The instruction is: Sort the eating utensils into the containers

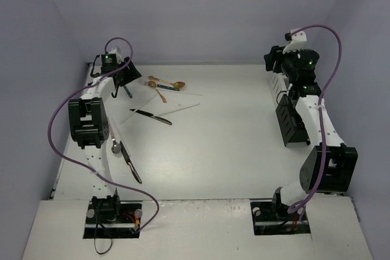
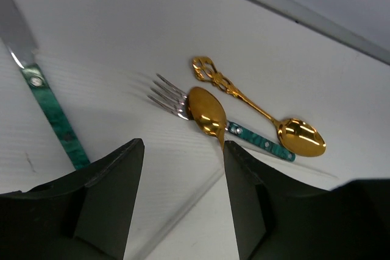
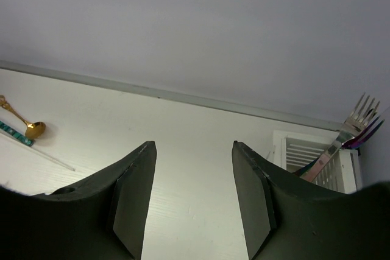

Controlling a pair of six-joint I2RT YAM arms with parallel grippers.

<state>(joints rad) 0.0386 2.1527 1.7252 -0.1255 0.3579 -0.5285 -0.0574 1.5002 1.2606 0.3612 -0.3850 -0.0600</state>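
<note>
Dark fingers of the left tool fill the near part of the left wrist view. They stand partly open with a thin white stick on the worktop between them, and they hold nothing. Just beyond one fingertip lies a gold spoon, its bowl over the tines of a teal-handled fork. The spoon's neck runs up to that fingertip, and I cannot tell if they touch.

To take the spoon well, I think the tool should be centred on its slim handle, so that the fork is not dragged along. A second gold spoon and a green-handled knife lie near.

This group is at the far left, close to the walls, so room is small there. The middle of the worktop is more open for carrying. The right tool hangs partly open and empty by the white container, which holds a silver fork. The black container stands at the right edge.
</note>
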